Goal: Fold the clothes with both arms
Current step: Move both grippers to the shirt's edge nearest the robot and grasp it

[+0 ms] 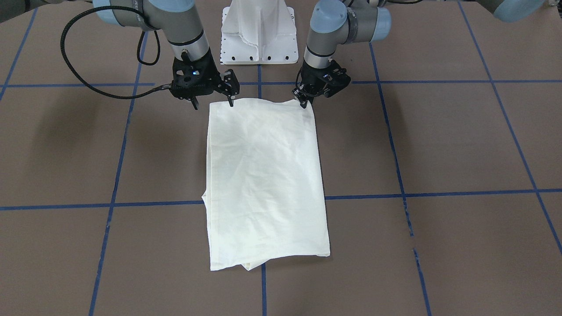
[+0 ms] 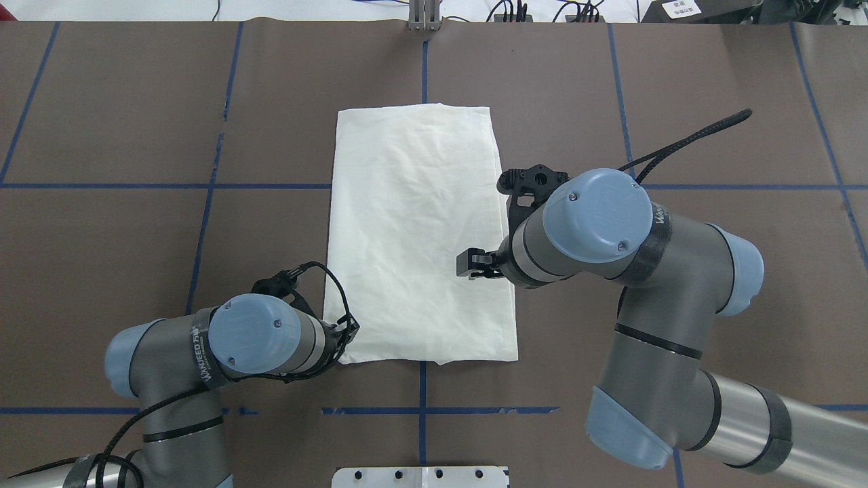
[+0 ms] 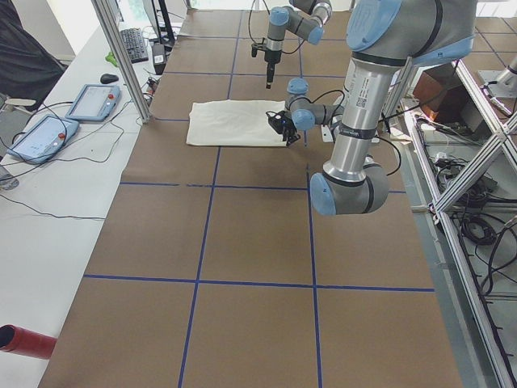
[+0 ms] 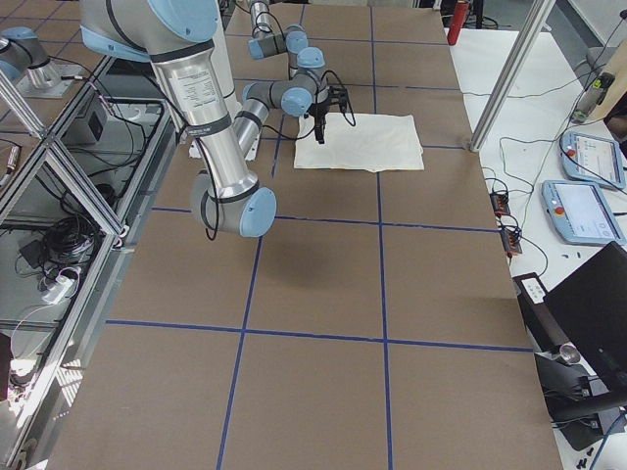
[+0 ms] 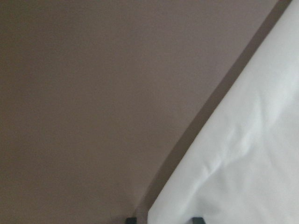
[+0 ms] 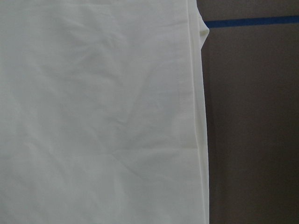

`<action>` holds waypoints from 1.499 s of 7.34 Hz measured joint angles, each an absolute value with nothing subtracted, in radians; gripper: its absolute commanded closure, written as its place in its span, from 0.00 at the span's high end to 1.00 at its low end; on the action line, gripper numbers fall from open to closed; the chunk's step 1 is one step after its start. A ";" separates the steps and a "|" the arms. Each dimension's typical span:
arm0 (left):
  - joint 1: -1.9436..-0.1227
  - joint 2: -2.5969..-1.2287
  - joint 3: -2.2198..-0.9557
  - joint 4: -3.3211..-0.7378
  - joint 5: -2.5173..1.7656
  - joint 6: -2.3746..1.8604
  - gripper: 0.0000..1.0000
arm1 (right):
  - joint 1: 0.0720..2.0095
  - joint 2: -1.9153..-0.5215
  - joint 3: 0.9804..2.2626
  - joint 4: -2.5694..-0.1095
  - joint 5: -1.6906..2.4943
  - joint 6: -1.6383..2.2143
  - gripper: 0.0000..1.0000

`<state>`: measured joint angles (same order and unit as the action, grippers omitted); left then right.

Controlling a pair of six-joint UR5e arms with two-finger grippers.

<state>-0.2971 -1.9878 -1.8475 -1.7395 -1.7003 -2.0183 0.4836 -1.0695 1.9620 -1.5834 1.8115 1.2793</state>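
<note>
- The cream T-shirt (image 1: 263, 175) lies folded into a long rectangle in the middle of the brown table (image 1: 439, 145), its long side running straight away from the robot.
- Only plain cloth faces up; I see no print or lettering from any side.
- It lies across a crossing of the blue tape lines (image 1: 439, 193), lightly creased. At the end far from the robot, a bit of an under layer pokes out past the edge.
- The left gripper (image 1: 303, 102) is right down at the shirt's near corner on the robot's left side, tips at the cloth.
- In its wrist view two dark fingertips (image 5: 198, 219) show at the bottom of the frame with a gap between them, and the shirt's edge lies in that gap. So the jaws stand a little apart, and I cannot see them pinching anything.
- The right gripper (image 1: 212, 104) hangs over the other near corner, pointing downwards.
- From the table's left end, it sits clearly above the cloth rather than on it.
- Its jaws are spread wide and hold nothing. One fingertip lines up with the shirt's edge and the other with bare table beside it.
- The right wrist view looks down on the shirt's hemmed long edge, with brown table and a strip of blue tape beside it.
- The white pedestal base (image 1: 259, 39) stands between the two arms, just behind the shirt's near edge.
</note>
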 measured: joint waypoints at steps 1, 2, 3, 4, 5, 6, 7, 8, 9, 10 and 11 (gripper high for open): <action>-0.294 -1.988 -1.850 -1.740 -1.694 -2.014 0.00 | 0.484 -1.071 1.962 -1.584 1.812 1.279 1.00; -0.293 -1.988 -1.854 -1.739 -1.692 -2.010 0.00 | 0.485 -1.073 1.962 -1.584 1.812 1.279 1.00; -0.292 -1.988 -1.860 -1.738 -1.693 -2.003 0.00 | 0.484 -1.075 1.962 -1.584 1.812 1.286 1.00; -0.292 -1.989 -1.867 -1.735 -1.694 -1.980 0.00 | 0.478 -1.075 1.962 -1.584 1.812 1.319 1.00; -0.292 -1.992 -1.874 -1.731 -1.696 -1.944 0.00 | 0.460 -1.075 1.961 -1.583 1.810 1.387 1.00; -0.291 -1.995 -1.879 -1.728 -1.698 -1.922 0.00 | 0.431 -1.076 1.958 -1.583 1.804 1.479 1.00; -0.291 -1.997 -1.880 -1.727 -1.700 -1.910 0.00 | 0.403 -1.076 1.950 -1.584 1.792 1.572 1.00; -0.291 -1.999 -1.880 -1.727 -1.700 -1.905 0.00 | 0.379 -1.075 1.930 -1.583 1.773 1.650 1.00; -0.291 -2.000 -1.880 -1.728 -1.701 -1.900 0.00 | 0.351 -1.073 1.905 -1.582 1.742 1.710 1.00; -0.291 -2.000 -1.879 -1.729 -1.701 -1.892 0.00 | 0.326 -1.071 1.883 -1.580 1.712 1.746 1.00; -0.292 -2.000 -1.879 -1.729 -1.701 -1.885 0.00 | 0.308 -1.068 1.858 -1.574 1.693 1.765 1.00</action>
